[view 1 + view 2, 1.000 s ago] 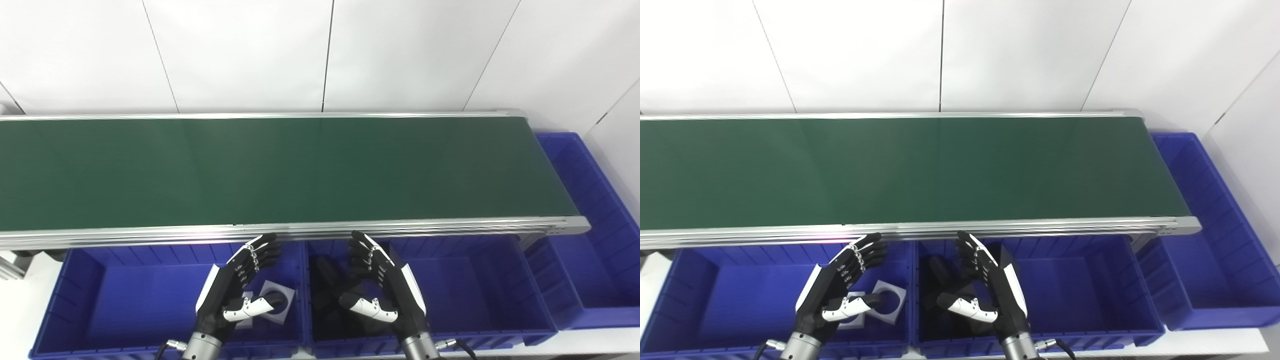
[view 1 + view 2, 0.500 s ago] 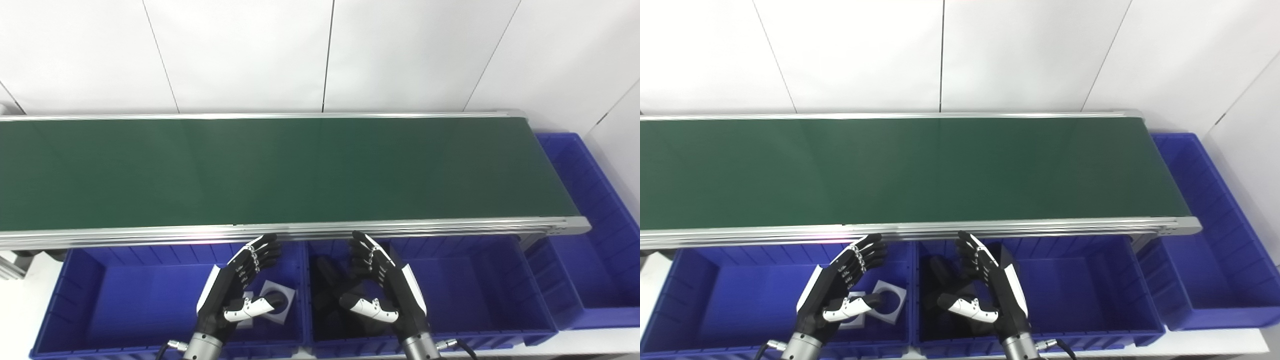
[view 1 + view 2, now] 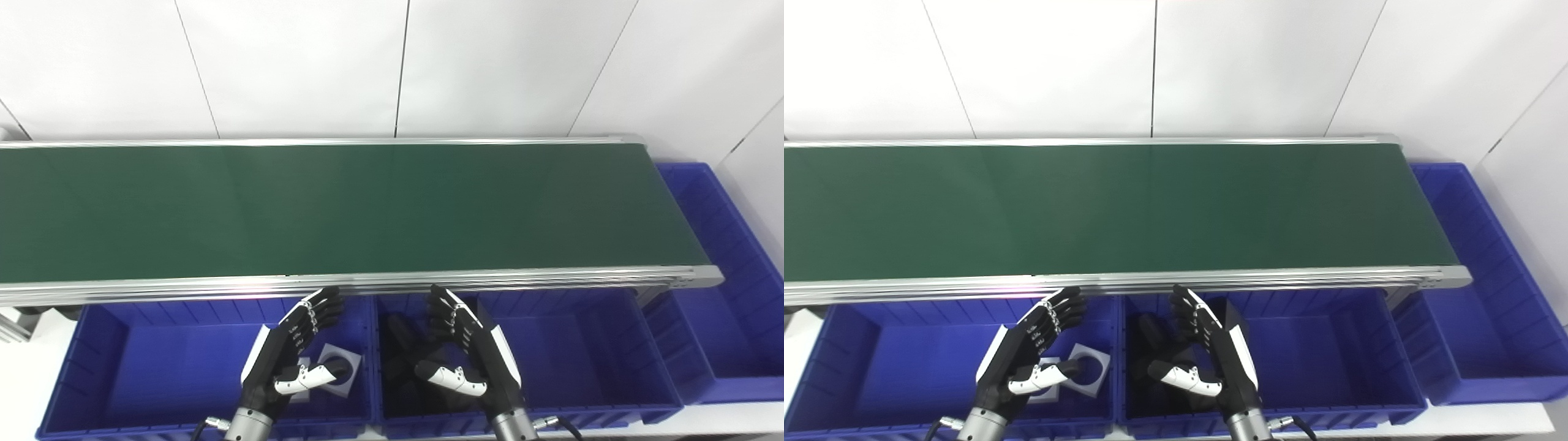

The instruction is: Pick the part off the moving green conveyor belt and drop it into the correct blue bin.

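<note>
The green conveyor belt (image 3: 343,208) runs across the view with no part on it. My left hand (image 3: 288,355) is open and empty, held above the left blue bin (image 3: 122,367). My right hand (image 3: 468,355) is open and empty above the middle blue bin (image 3: 582,361). Grey square parts with round holes (image 3: 340,370) lie in the left bin beside my left thumb. Black parts (image 3: 404,355) lie in the middle bin, partly hidden by my right hand.
A third blue bin (image 3: 729,294) stands at the belt's right end. The belt's aluminium front rail (image 3: 429,282) runs just beyond my fingertips. A white panelled wall stands behind the belt.
</note>
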